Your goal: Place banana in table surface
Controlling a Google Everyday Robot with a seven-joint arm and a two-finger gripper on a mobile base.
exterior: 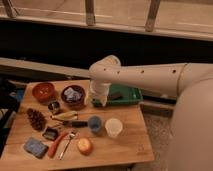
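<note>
In the camera view, I am holding my gripper [99,102] over the left end of the green tray [128,96], at the far edge of the table surface [131,144]. Its fingers are standing released, wide apart, and I am grasping nothing; whether they are touching the tray rim I cannot tell. I am making out no writing that I can read on any item.

I am counting one banana [65,116]. It is lying flat on the table, left of my gripper and a little nearer the camera, well apart from it.

I am counting two bowls: a dark bowl [73,96] just left of my gripper, with something pale lying in it, and an orange bowl [44,91] farther left.

I am counting two cups nearer the camera than my gripper: a blue cup [95,124] almost straight below it, and a white cup [113,127] just beside that one.

One round fruit [85,145] is sitting near the front edge. One red tool [56,145] is lying left of it. One pine cone [36,119] is resting far left of my gripper. One dark item [116,96] is lying in the tray just right of my gripper.
</note>
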